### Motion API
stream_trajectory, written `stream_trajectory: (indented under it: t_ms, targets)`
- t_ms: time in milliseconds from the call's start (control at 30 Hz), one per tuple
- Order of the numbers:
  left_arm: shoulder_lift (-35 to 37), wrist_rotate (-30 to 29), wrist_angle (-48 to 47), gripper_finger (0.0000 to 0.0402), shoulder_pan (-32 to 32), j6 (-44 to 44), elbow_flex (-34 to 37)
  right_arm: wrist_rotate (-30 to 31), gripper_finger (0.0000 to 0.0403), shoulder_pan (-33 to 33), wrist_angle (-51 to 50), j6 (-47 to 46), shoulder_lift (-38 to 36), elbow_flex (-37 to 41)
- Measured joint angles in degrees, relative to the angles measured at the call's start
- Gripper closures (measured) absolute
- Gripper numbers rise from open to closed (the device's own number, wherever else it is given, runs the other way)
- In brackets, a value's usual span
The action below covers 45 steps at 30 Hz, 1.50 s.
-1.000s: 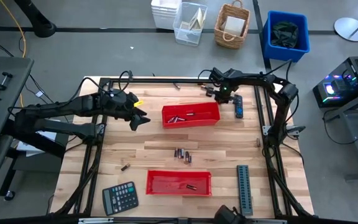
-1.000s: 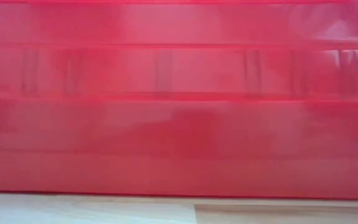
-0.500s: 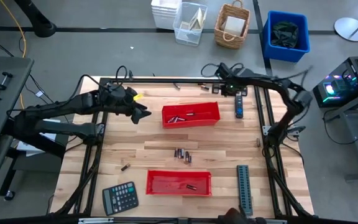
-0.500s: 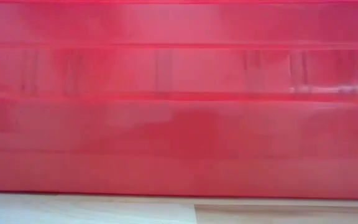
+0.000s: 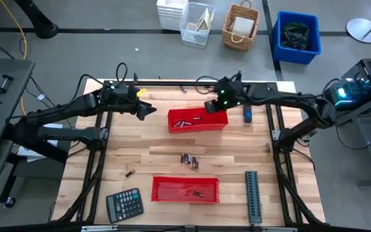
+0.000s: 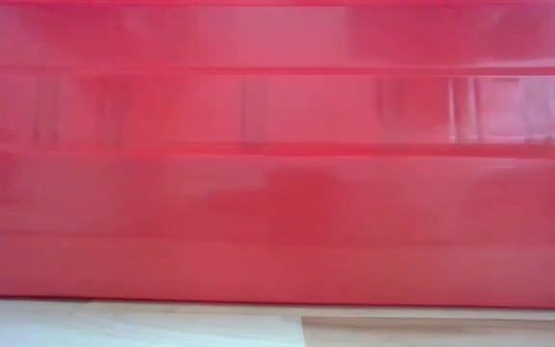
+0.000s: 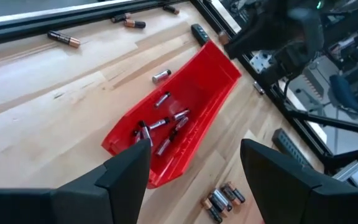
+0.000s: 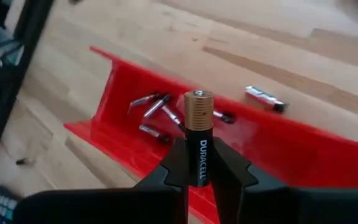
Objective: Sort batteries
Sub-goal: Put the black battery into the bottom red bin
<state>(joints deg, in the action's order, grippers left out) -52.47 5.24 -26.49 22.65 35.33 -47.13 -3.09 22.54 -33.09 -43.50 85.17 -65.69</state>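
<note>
My right gripper hangs over the right end of the far red tray, shut on a black and copper battery. Several batteries lie in that tray. My left gripper stands open in the air just off the tray's left end, with nothing between its fingers. A small cluster of batteries lies on the wood mid-table, and one battery lies alone to its left. The near red tray holds a battery. More loose batteries lie near the far edge. My right gripper pinches the battery's black lower part between its two fingers. The copper-coloured end sticks out past the fingertips. The fingers slant down from the table's right side. The battery is lifted clear, above the far tray.
A calculator lies at the near left corner and a long grey ridged strip at the near right. A small black-and-blue device lies right of the far tray. In the low view the near tray's red wall fills the picture.
My right gripper has risen and swung from beside the black-and-blue device toward the table's left, ending over the far tray's right end, and its wrist has rolled. My left gripper has shifted a little toward the far edge and stayed open.
</note>
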Motion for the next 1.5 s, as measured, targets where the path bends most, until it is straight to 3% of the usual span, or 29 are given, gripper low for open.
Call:
stream_trajectory:
  t_ms: [200, 667, 1000, 1200, 1367, 1500]
  targets:
    - [0.0, 1.0, -0.2, 0.0161, 0.1, 0.1, 0.0, -0.7, 0.0368, -0.9, 2.4, -1.5, 4.2, 0.0]
    - [0.0, 3.0, -0.3, 0.0161, 0.1, -1.5, 0.0, -4.4, 0.0371, -3.9, 3.0, -1.6, 3.7, 0.0]
    - [0.0, -0.9, 1.5, 0.0161, 1.1, -9.2, 0.0, -3.6, 0.0371, -3.0, 5.4, -0.1, 2.9, -0.8]
    - [-0.8, -1.4, 5.1, 0.0161, 5.6, -19.6, -0.1, -2.8, 0.0371, 1.1, 8.5, 5.2, 2.8, -4.1]
    - [-1.1, -1.4, 2.4, 0.0161, 9.1, -14.8, -0.1, -9.5, 0.0371, 6.5, 8.5, 16.3, 2.8, -6.1]
    - [-0.9, -0.7, -2.2, 0.0161, 9.1, -3.4, -0.1, -18.0, 0.0371, 11.3, 8.1, 15.2, 2.9, -6.4]
